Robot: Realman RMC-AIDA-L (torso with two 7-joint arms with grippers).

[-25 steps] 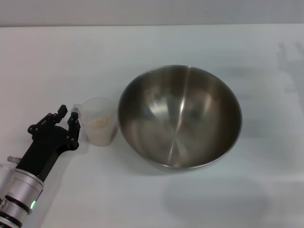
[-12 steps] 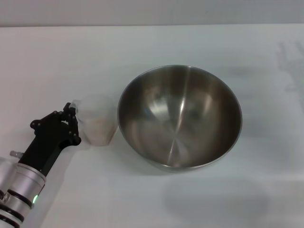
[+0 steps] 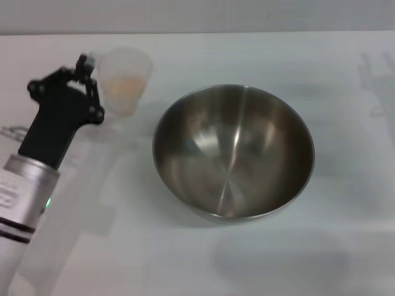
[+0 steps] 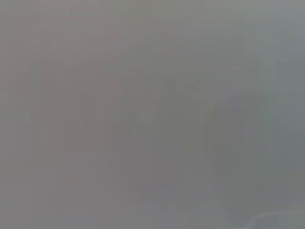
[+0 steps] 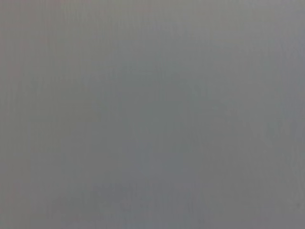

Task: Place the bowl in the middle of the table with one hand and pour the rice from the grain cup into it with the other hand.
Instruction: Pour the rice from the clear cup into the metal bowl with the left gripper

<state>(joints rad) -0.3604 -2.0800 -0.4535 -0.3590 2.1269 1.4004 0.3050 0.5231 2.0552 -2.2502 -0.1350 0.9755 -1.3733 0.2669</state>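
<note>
You held the grain cup (image 3: pixel 125 79) by its handle, clamped in the left claw (image 3: pixel 86 68), lifted off the surface (image 3: pixel 259 55), left of the steel bowl (image 3: pixel 233 151); carrying it over the rim before tipping would have kept the rice (image 3: pixel 126 83) from spilling; the right claw was out of view.

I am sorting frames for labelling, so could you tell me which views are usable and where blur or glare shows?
Head view: usable; the bowl shows bright streaks of glare inside, and the cup held by the left hand looks soft and smeared, with faint ghost shadows on the table. Left wrist view: a flat grey haze, nothing recognisable. Right wrist view: the same.
</note>
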